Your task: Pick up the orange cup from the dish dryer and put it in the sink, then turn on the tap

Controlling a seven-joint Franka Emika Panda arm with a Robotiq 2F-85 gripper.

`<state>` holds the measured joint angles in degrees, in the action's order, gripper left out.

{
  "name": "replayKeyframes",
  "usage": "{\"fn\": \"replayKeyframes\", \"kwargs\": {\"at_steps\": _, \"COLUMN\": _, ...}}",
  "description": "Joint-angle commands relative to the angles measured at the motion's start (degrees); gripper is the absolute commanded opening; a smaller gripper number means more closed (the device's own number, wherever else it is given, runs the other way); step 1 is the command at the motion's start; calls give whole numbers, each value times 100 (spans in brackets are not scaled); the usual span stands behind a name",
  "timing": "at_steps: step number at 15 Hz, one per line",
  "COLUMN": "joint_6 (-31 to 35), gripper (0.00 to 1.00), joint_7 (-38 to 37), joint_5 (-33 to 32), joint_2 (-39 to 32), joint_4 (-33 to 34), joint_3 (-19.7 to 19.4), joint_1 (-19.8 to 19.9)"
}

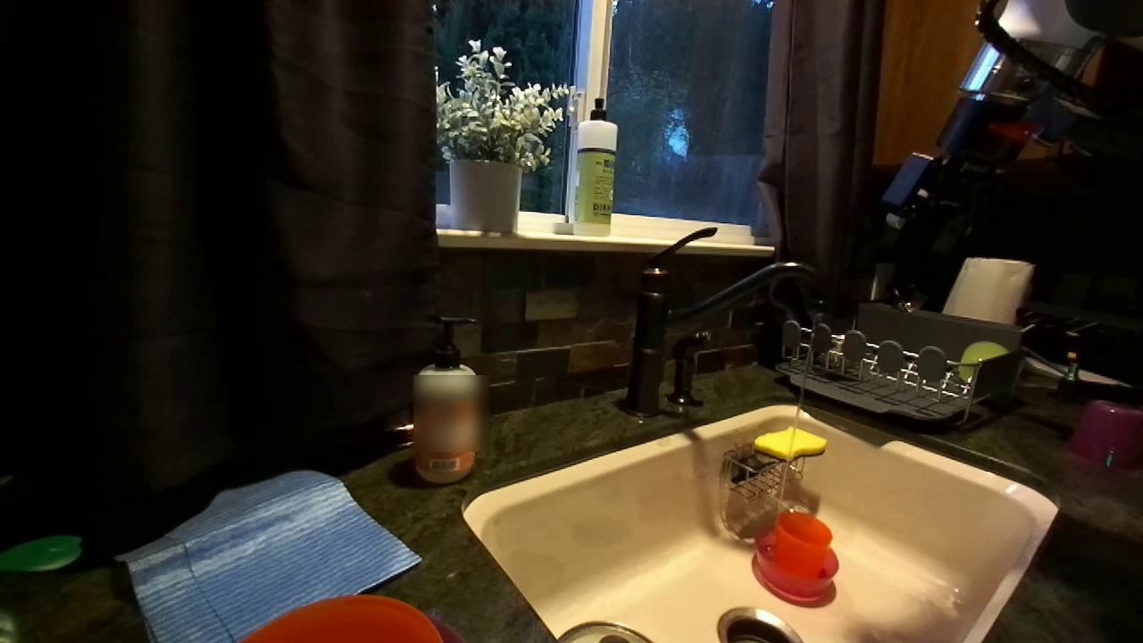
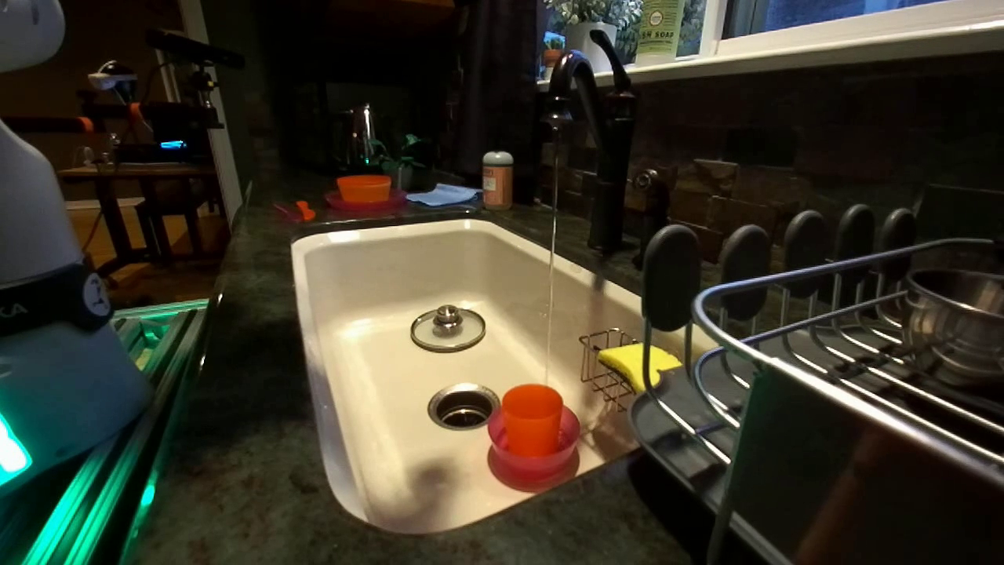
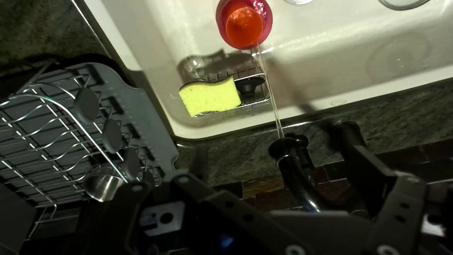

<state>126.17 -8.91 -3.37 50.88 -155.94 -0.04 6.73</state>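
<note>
Dark mottled stone tabletop (image 2: pixel 251 447) surrounds the cream-white sink (image 2: pixel 380 337). Orange cup (image 2: pixel 533 416) stands upright in a pink bowl (image 2: pixel 535 475) on the sink floor; tap (image 2: pixel 614 180) runs, thin water stream (image 2: pixel 553 251) falling toward the cup. Dish dryer (image 1: pixel 871 390) sits on the tabletop beside the sink; blue cloth (image 1: pixel 268 536) and pump bottle (image 1: pixel 446 424) are near the opposite end. Tile wall (image 1: pixel 549 304) behind, window (image 1: pixel 705 98) above, dark curtains (image 1: pixel 348 179) on both sides. Dim kitchen light; wooden desk (image 2: pixel 149 172) in the room beyond, in an exterior view. Fingers (image 3: pixel 357 152) spread apart in wrist view, released.
</note>
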Motion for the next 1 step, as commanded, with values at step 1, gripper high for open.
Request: {"fn": "replayKeyframes", "kwargs": {"at_steps": 1, "joint_6": -10, "gripper": 100, "joint_7": 16, "joint_5": 18, "joint_2": -3, "joint_4": 9, "joint_3": 14, "joint_1": 18}}
